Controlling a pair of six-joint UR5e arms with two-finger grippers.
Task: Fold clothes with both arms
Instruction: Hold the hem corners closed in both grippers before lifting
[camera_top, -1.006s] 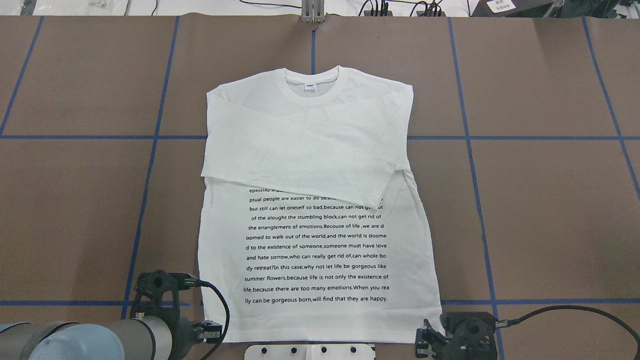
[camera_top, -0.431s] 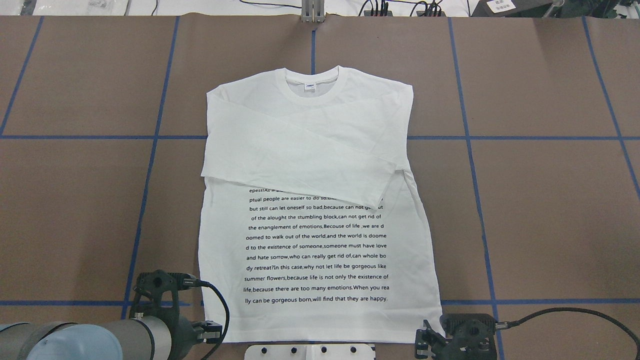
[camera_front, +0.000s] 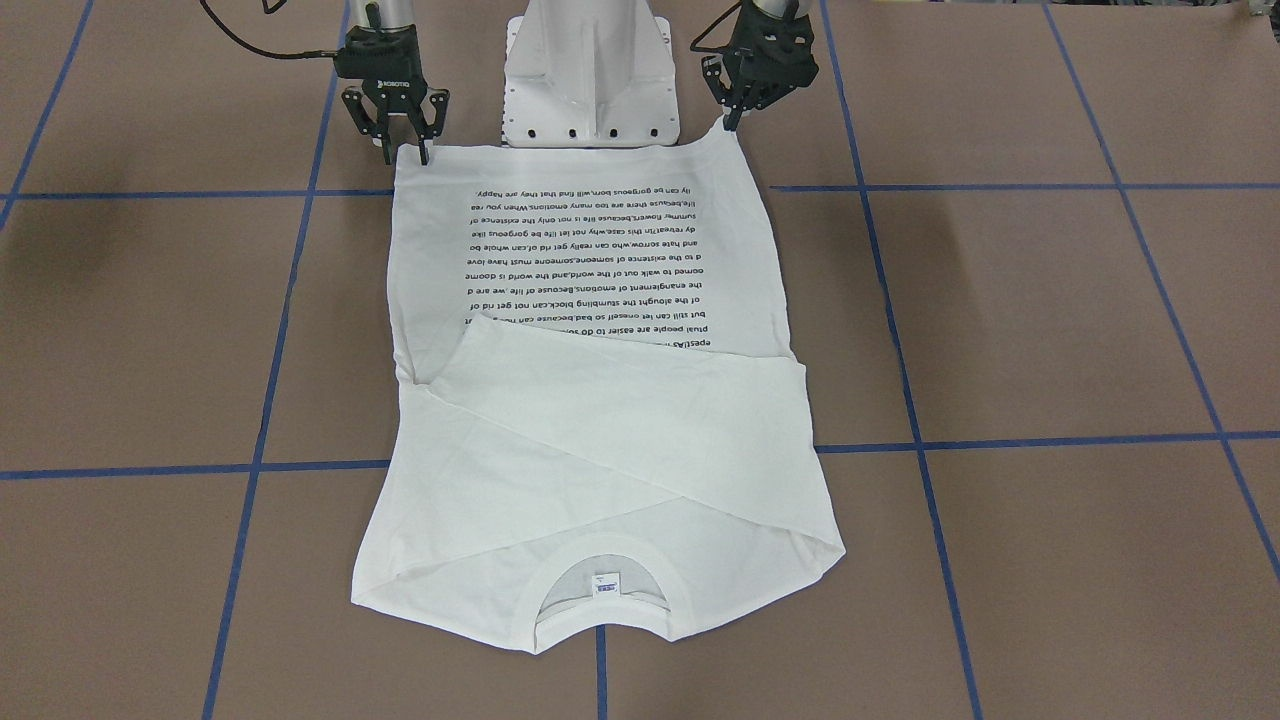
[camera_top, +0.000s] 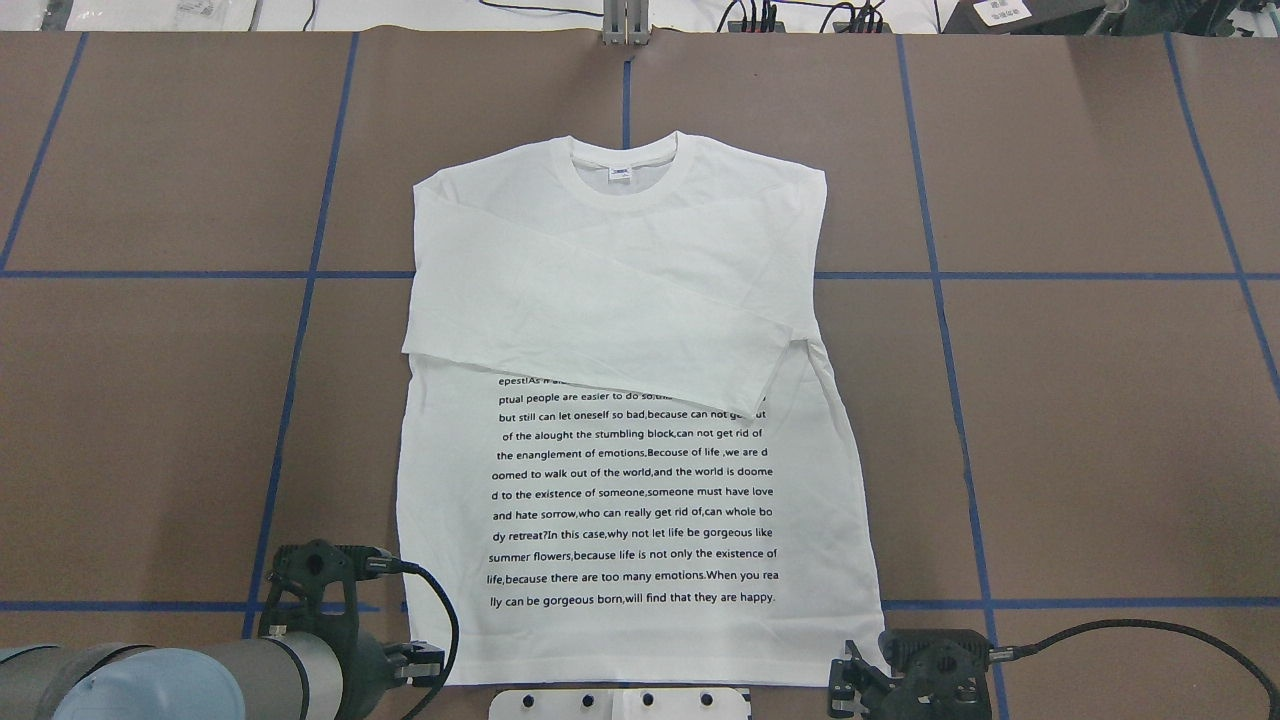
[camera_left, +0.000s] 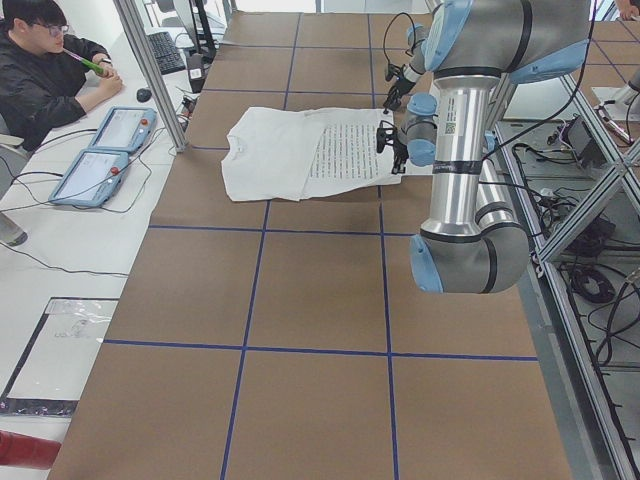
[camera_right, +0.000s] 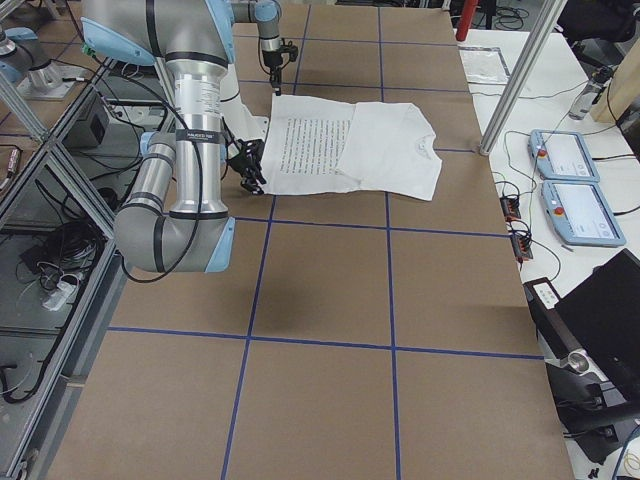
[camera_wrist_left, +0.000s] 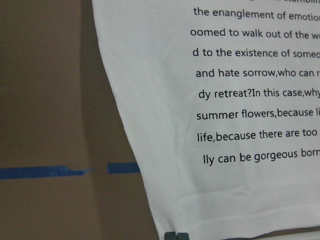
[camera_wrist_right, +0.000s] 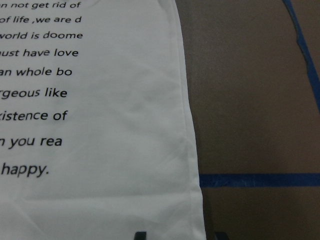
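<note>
The clothes, one white long-sleeved T-shirt (camera_top: 620, 300) (camera_front: 600, 430), lie flat on the brown table. The neck is at the far side, both sleeves are folded across the chest, and the black text faces up. My left gripper (camera_front: 728, 122) (camera_wrist_left: 176, 235) sits at the near left hem corner. Its fingertips are together on the hem, and that corner peaks up slightly. At the near right hem corner, my right gripper (camera_front: 405, 155) (camera_wrist_right: 180, 235) is open. One finger is over the cloth and the other over the table.
The white pedestal (camera_front: 590, 70) stands between the two grippers, right at the hem. Blue tape lines (camera_top: 300, 300) grid the table. A person (camera_left: 40, 70) sits past the far edge beside two control tablets (camera_left: 100, 150). Cables (camera_top: 1120, 630) trail from the wrists.
The right gripper is still at the hem corner. The shirt and the left gripper look unchanged.
</note>
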